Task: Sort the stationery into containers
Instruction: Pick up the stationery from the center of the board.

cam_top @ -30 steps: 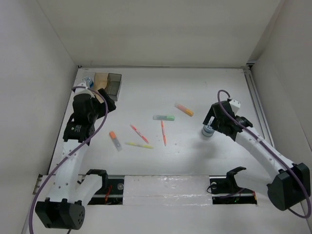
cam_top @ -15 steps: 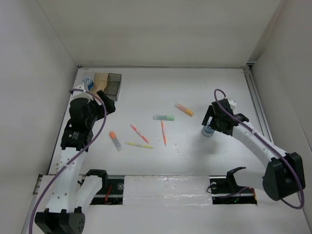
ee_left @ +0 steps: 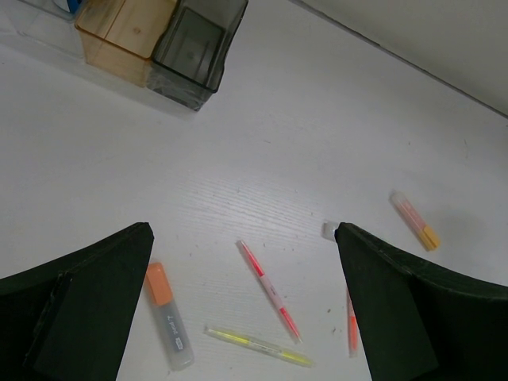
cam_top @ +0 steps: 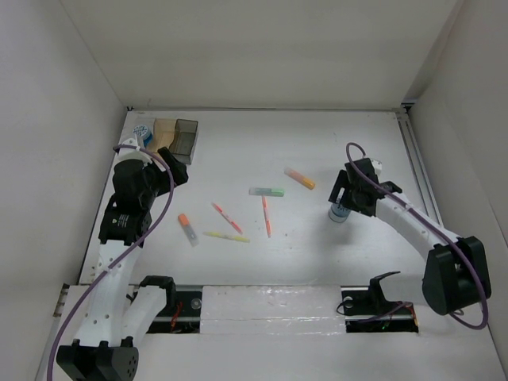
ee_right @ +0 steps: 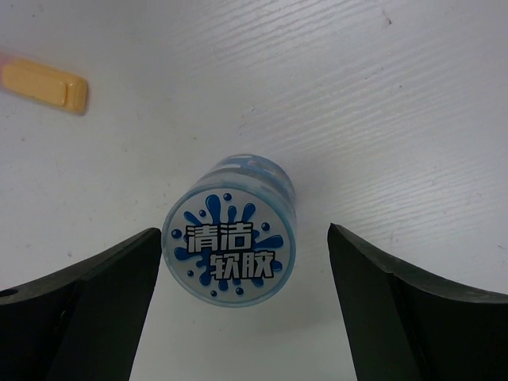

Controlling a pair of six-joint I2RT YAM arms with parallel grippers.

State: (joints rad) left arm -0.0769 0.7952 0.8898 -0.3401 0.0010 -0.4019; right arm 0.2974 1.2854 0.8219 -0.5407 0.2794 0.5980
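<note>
right end effector [ee_right: 244, 238] spread, fingers either side of blue-white roll [ee_right: 230, 254], clear gap only on the right in its wrist view; right-centre of top view, bare tabletop [cam_top: 317, 143] all round. left end effector [ee_left: 242, 230] spread, empty, above pens [ee_left: 270, 290]. containers [cam_top: 184, 139] upper-left corner.

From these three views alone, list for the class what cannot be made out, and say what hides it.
Clear bin: cut off by the left wrist view's top edge.
Green highlighter: left wrist view, mostly behind a finger.
Roll: top view, partly under the right arm.
Marker print: left wrist view, too small.
</note>
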